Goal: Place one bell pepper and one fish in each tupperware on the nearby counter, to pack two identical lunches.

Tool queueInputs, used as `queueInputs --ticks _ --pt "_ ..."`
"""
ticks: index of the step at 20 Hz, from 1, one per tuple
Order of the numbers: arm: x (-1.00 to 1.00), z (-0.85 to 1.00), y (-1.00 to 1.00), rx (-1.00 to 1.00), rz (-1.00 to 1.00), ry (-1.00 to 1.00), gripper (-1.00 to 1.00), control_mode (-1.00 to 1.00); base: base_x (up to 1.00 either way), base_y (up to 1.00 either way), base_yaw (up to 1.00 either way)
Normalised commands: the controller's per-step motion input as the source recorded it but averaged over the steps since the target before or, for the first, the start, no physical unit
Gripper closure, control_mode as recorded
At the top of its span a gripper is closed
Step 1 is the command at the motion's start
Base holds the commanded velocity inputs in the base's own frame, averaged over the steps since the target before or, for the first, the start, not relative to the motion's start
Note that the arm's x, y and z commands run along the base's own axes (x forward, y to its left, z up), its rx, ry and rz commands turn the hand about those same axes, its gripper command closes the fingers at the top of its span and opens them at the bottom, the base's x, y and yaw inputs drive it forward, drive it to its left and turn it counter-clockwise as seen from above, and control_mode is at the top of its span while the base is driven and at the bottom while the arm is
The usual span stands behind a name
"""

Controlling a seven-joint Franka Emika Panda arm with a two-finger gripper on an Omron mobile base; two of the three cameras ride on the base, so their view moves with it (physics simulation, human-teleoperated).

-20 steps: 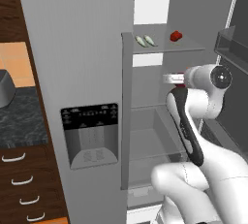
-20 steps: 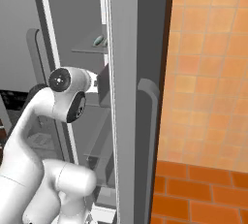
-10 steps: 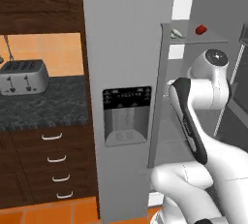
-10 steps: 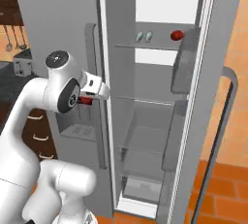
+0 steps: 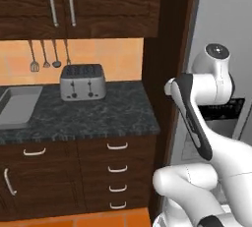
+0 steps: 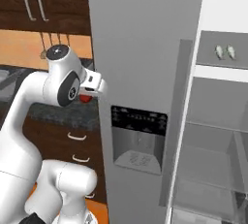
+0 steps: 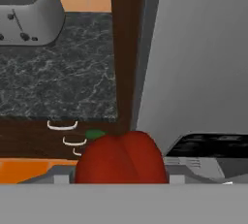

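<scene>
Bell pepper (image 7: 121, 157) | gripped in end effector (image 7: 121, 177) | beside counter (image 7: 58, 72)

One bell pepper (image 7: 121, 157), two fish (image 6: 225, 51), one toaster (image 5: 82, 82).

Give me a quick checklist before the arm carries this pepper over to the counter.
1. Bell pepper in the gripper: ok, red lump sits right at the fingers.
2. Fingers closed firmly on it: cannot tell, tips hidden.
3. Counter in view beside the toaster: ok.
4. Tupperware open at the counter's left end: ok; its contents cannot tell.
5. Fish left on the fridge shelf: ok, two there.
</scene>
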Motion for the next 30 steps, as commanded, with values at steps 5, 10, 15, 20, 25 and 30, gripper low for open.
queueInputs --ticks 5,10,15,20,25,30 --pt "0.0 0.0 0.0 0.0 0.0 0.0 1.0 1.0 0.62 1.0 0.05" --pt "0.0 0.0 0.0 0.0 0.0 0.0 1.0 1.0 0.48 1.0 0.03" --pt "0.0 0.0 0.0 0.0 0.0 0.0 1.0 1.0 0.68 1.0 -0.03" --pt "0.0 0.0 0.0 0.0 0.0 0.0 1.0 1.0 0.63 1.0 -0.19" --pt "0.29 -0.6 0.47 0.0 -0.03 0.09 1.0 -1.0 0.21 0.4 -0.05" --pt "0.61 -1.0 0.06 0.12 -0.03 0.16 1.0 -1.0 0.0 0.0 0.0"
